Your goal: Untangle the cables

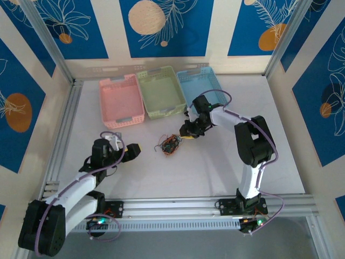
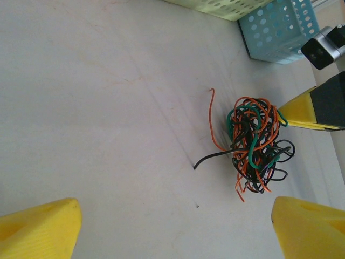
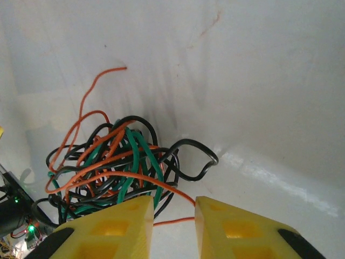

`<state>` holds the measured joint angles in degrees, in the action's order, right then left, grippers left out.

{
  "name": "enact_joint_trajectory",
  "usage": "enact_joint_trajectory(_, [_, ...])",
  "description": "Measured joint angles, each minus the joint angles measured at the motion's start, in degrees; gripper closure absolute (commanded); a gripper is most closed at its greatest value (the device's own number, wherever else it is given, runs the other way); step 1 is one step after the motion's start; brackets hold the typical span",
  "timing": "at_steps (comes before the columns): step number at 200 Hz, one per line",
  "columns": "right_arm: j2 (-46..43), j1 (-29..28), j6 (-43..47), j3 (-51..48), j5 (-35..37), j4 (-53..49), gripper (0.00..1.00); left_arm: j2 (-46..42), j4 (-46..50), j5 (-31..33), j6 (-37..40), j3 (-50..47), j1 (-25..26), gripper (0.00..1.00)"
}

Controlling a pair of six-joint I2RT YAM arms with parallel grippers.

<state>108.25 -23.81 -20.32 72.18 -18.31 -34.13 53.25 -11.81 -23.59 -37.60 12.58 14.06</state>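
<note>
Cables (image 1: 171,144) at 8 o'clock, touching my right gripper (image 3: 174,208) | jaws narrow around orange strand (image 3: 172,220), grip unclear | left gripper (image 2: 172,221) released, farther

Robot test cell in a lab, not a home or a shop. Evidence: a bare white table (image 1: 178,172) enclosed by an aluminium frame (image 1: 50,48), with printed blue panels (image 1: 161,27) set behind it as walls. Slotted rails (image 1: 178,208) run along the near edge, and two arms, left arm (image 1: 81,186) and right arm (image 1: 250,145), are bolted to them, with small lit boards at their bases. On the table stand a pink basket (image 1: 116,82), a green basket (image 1: 156,73) and a blue basket (image 1: 197,73) in a row, with a tangle of cables (image 1: 171,144) nearer.
</note>
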Motion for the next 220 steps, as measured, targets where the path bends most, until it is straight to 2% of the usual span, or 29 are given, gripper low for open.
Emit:
enact_joint_trajectory(57, [0.0,-0.24,0.02,0.15,0.07,-1.57,0.68,1.86,-1.07,-0.42,-0.02,0.0,0.0,0.09])
enact_joint_trajectory(105, [1.2,-0.59,0.02,1.68,0.57,-2.84,0.69,1.99,-1.07,-0.42,0.0,0.0,0.0,0.09])
enact_joint_trajectory(142, [2.03,-1.66,0.39,2.45,1.57,-3.32,0.78,1.99,-1.09,-0.42,0.0,0.0,0.0,0.09])
enact_joint_trajectory(186, [2.03,-1.73,0.83,2.45,1.77,-3.41,0.97,2.01,-1.07,-0.44,0.0,0.0,0.0,0.09])
enact_joint_trajectory(220, [1.62,-1.68,0.81,1.88,1.73,-2.69,1.0,2.03,-1.07,-0.44,0.0,0.0,0.0,0.09])
